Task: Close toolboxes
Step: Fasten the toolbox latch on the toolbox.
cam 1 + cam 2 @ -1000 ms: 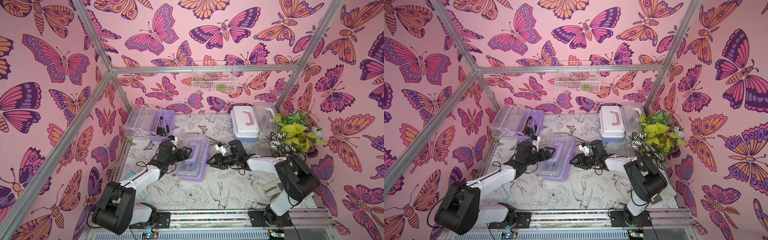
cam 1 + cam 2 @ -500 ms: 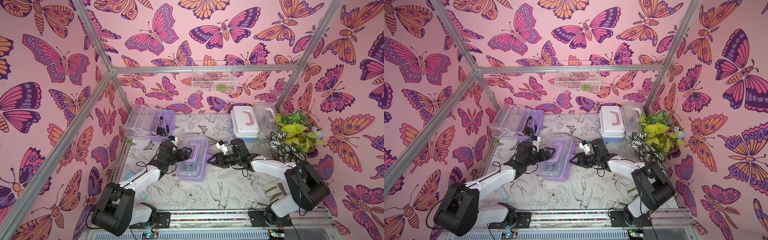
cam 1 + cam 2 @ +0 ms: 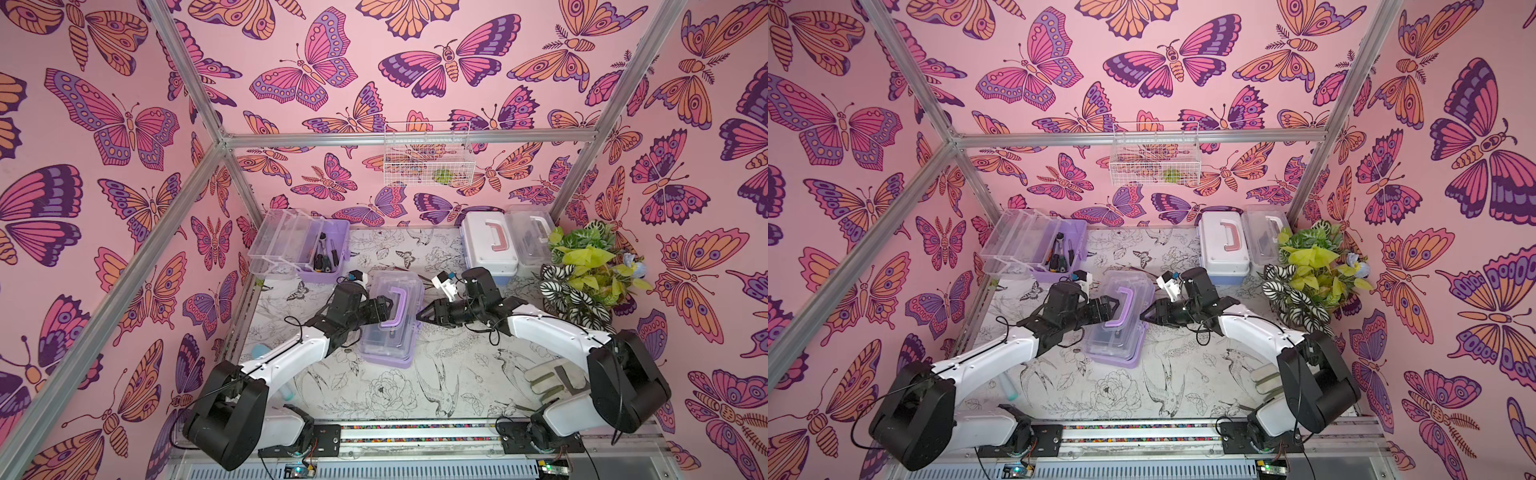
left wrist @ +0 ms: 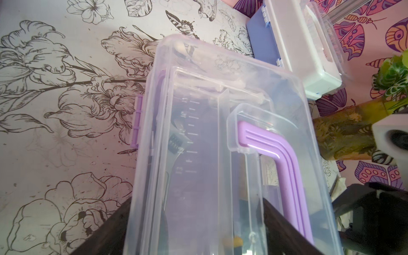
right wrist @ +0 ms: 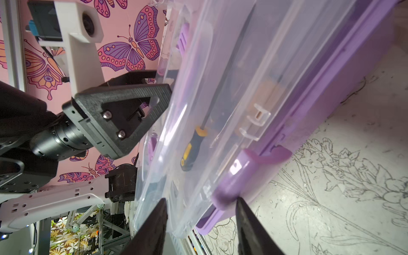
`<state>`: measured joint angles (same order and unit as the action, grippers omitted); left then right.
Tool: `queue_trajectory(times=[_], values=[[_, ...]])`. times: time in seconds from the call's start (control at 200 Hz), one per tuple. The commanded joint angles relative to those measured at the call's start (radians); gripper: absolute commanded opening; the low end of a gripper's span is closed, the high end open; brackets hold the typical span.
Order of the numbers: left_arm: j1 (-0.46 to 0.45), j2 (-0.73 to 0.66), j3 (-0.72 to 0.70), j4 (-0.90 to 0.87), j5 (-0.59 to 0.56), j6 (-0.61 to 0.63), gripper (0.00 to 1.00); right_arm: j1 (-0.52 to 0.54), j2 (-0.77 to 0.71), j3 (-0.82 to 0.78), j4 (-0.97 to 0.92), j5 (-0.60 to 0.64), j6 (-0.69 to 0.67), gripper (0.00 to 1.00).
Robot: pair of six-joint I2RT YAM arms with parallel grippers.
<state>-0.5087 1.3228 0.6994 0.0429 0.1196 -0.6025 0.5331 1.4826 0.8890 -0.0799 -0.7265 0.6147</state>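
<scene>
The left fingers (image 4: 106,229) stand wide apart on top of the centre purple toolbox (image 3: 388,343), straddling the raised section of its clear lid (image 4: 198,154); whether they press down on it cannot be told. The right fingers (image 5: 152,227) are also apart, set at the box's right edge with the lid rim and the purple latch (image 5: 249,174) between them, and nothing is clamped yet.

The box sits mid-table (image 3: 415,386) between both arms. Its lid is down, but the latch flares outward and appears unlatched.

Recommended procedure, as a judgement:
- Keep the lid flat with the left fingers so the box cannot slide or tip.
- Centre the right pinch on the latch, not on the bare clear rim.
- Squeeze squarely until the latch seats.

The second purple toolbox (image 3: 340,237) lies open in the far left corner. The light blue toolbox (image 3: 478,249) with the white lid and a clear toolbox (image 3: 532,237) stand side by side at the far right, lids down.

No brand or label is legible. Moulded graduation marks show on the inner tray, but their numerals are too faint to read.
</scene>
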Motion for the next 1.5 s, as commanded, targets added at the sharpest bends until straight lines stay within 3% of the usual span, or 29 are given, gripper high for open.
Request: queue_trajectory(times=[0.0, 0.461, 0.631, 0.931, 1.217, 1.497], values=[[-0.022, 0.034, -0.03, -0.263, -0.033, -0.025, 0.79, 0.008, 0.023, 0.045, -0.096, 0.017, -0.064, 0.48], [-0.062, 0.059, 0.005, -0.267, -0.038, -0.025, 0.97, 0.01, 0.077, 0.056, -0.082, 0.022, -0.055, 0.34], [-0.068, 0.076, 0.012, -0.265, -0.035, -0.028, 0.97, 0.011, 0.082, 0.056, -0.09, 0.035, -0.058, 0.28], [-0.072, 0.083, 0.017, -0.261, -0.034, -0.027, 0.96, 0.023, 0.082, 0.085, -0.159, 0.076, -0.067, 0.31], [-0.079, 0.082, 0.018, -0.261, -0.035, -0.027, 0.95, 0.049, 0.126, 0.149, -0.27, 0.196, -0.078, 0.31], [-0.081, 0.074, 0.017, -0.26, -0.035, -0.027, 0.95, 0.066, 0.143, 0.162, -0.268, 0.199, -0.074, 0.29]])
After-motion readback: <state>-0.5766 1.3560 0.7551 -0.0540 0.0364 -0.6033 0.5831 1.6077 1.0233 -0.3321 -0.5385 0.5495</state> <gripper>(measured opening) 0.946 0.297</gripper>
